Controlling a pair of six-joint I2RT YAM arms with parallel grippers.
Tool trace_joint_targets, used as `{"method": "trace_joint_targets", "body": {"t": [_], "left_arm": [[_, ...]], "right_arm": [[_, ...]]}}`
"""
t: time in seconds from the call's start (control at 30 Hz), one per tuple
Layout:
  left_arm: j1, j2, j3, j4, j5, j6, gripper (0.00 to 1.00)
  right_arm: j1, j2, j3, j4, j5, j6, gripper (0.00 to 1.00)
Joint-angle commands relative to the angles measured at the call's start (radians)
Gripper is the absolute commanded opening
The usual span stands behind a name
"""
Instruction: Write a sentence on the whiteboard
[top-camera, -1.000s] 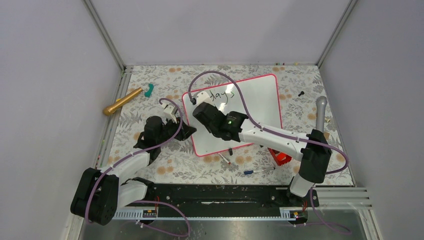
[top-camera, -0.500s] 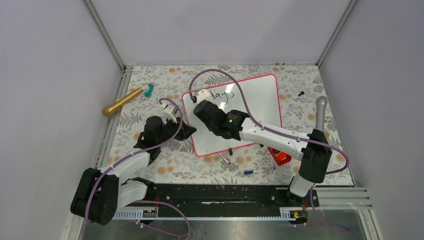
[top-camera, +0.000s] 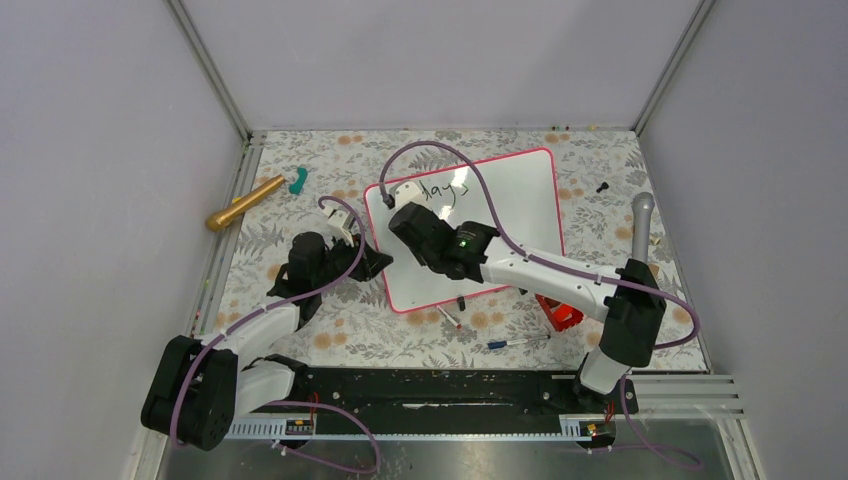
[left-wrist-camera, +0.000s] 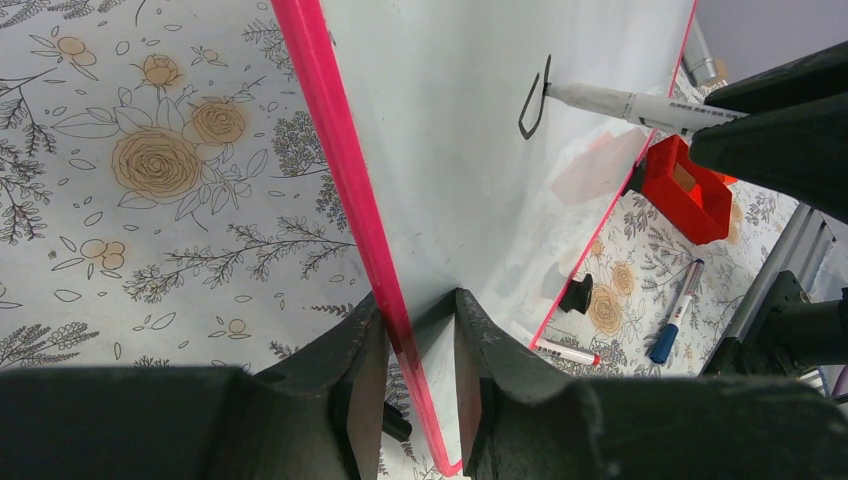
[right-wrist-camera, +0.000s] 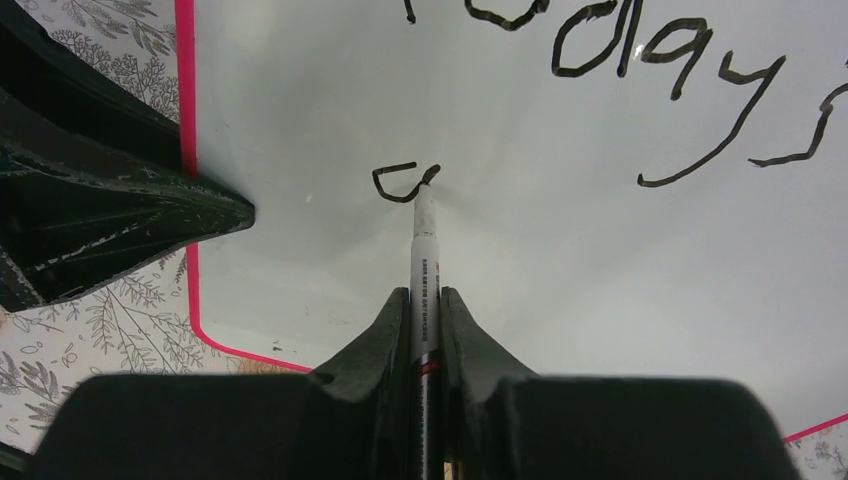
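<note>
The whiteboard (top-camera: 510, 200) lies tilted on the flowered table, white with a pink-red frame. My left gripper (top-camera: 380, 262) is shut on its left frame edge, one finger on each side in the left wrist view (left-wrist-camera: 412, 310). My right gripper (top-camera: 405, 215) is shut on a white marker (right-wrist-camera: 424, 260), upright between the fingers (right-wrist-camera: 425, 295). The marker's tip touches the board at a small black stroke (right-wrist-camera: 400, 185). Of the sentence (right-wrist-camera: 640, 50) I see "Today's" on the upper line and that stroke below it. The marker (left-wrist-camera: 620, 102) and stroke also show in the left wrist view.
A gold cylinder (top-camera: 245, 203) and a teal piece (top-camera: 299, 180) lie at the far left. A silver cylinder (top-camera: 641, 225) lies at the right. A red box (top-camera: 560, 313), a red-capped marker (top-camera: 449, 318) and a blue marker (top-camera: 510, 343) lie near the board's near edge.
My right gripper with the marker has hardly moved over the board's left part. The left arm and the board have not moved.
</note>
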Motion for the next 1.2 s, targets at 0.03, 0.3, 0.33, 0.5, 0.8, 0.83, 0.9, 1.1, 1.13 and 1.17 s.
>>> {"method": "trace_joint_targets", "body": {"t": [0.03, 0.3, 0.33, 0.5, 0.8, 0.83, 0.9, 1.1, 1.13, 1.17], "left_arm": [[-0.001, -0.007, 0.017, 0.016, -0.052, 0.055, 0.14], [-0.001, -0.007, 0.017, 0.016, -0.052, 0.055, 0.14], [0.0, -0.007, 0.017, 0.016, -0.052, 0.055, 0.14], [0.0, -0.007, 0.017, 0.016, -0.052, 0.055, 0.14], [-0.001, -0.008, 0.017, 0.014, -0.052, 0.055, 0.13], [0.0, -0.009, 0.017, 0.014, -0.053, 0.055, 0.13], [0.0, -0.01, 0.018, 0.014, -0.054, 0.056, 0.13], [0.0, -0.01, 0.016, 0.014, -0.054, 0.055, 0.13], [0.0, -0.009, 0.016, 0.014, -0.053, 0.055, 0.13], [-0.001, -0.01, 0.016, 0.014, -0.055, 0.056, 0.13]], "right_arm": [[-0.013, -0.037, -0.031, -0.017, -0.014, 0.017, 0.0], [-0.013, -0.053, -0.049, -0.031, 0.002, 0.02, 0.0], [-0.013, -0.054, -0.05, -0.033, 0.005, 0.019, 0.0], [-0.014, -0.066, -0.045, -0.038, 0.014, 0.018, 0.0], [-0.014, -0.18, -0.064, 0.019, -0.1, 0.023, 0.0], [-0.017, -0.188, -0.069, 0.025, -0.1, 0.021, 0.0], [-0.024, -0.196, -0.074, 0.027, -0.093, 0.021, 0.0], [-0.059, -0.183, -0.07, -0.004, -0.05, 0.019, 0.0], [-0.065, -0.185, -0.072, -0.006, -0.049, 0.017, 0.0], [-0.072, -0.188, -0.074, -0.008, -0.051, 0.018, 0.0]]}}
